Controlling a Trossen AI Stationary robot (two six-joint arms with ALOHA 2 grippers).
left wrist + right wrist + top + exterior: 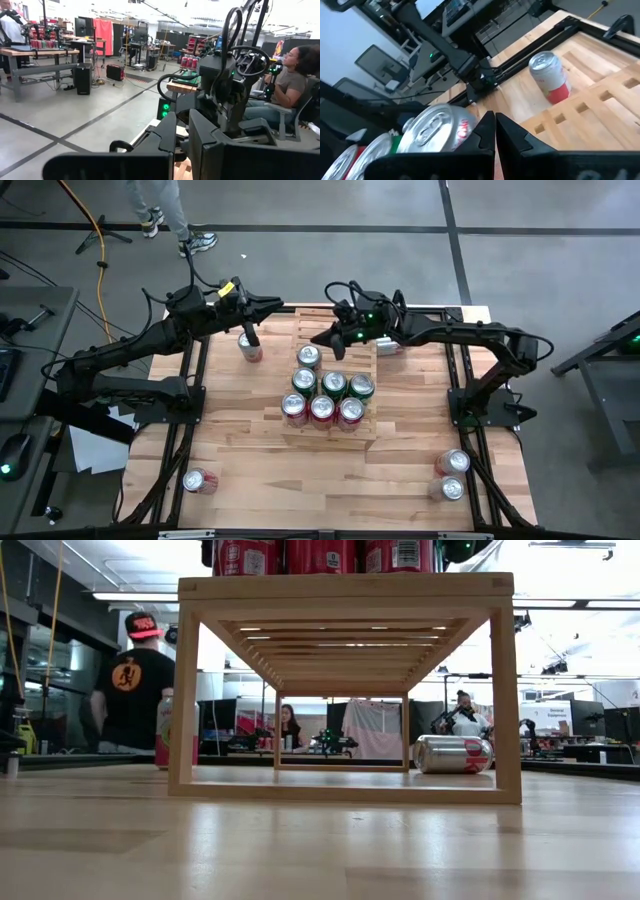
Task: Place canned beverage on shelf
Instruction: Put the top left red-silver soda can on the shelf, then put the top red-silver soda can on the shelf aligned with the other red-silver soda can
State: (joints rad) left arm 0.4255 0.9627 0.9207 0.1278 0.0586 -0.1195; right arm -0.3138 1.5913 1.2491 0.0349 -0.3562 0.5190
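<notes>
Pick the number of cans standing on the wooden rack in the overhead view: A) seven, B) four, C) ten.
A: the rack carries seven upright cans, one at the back, three in the middle row and three in front; the other cans are off it, on the table.

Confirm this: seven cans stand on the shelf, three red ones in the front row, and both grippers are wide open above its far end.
The grippers are wrong. The right gripper shows its fingers pressed together in the right wrist view, and the left gripper is shut too. The rest holds: the high view shows seven cans on the shelf, three red ones in the front row.
</notes>
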